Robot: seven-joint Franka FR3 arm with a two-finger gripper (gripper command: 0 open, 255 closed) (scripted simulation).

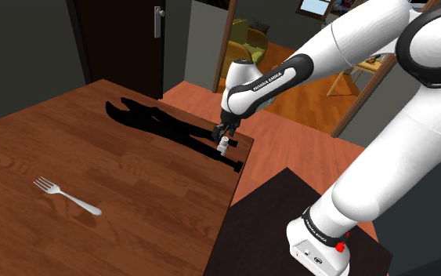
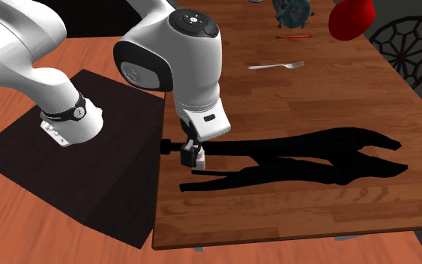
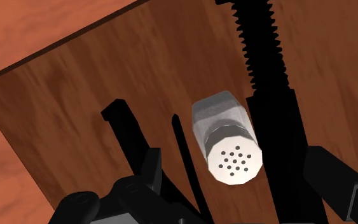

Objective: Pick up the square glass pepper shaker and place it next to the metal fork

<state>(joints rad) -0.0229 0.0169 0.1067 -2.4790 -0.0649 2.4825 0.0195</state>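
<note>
A brown wooden table [image 1: 132, 180] stands on an orange-brown floor [image 1: 269, 155]. Beyond the table's far corner, a dark door [image 1: 121, 39] with a silvery handle [image 1: 158, 22] is set in a dim grey-green wall [image 1: 15, 47]. Past the table an opening gives onto a brighter room with a yellow-green armchair [image 1: 242, 38]. A dark openwork chair [image 2: 408, 46] stands beside the table's long edge.

Pale square shaker [image 3: 228, 143] upright, perforated cap; silver fork [image 1: 66, 195] lying flat, well apart.
</note>
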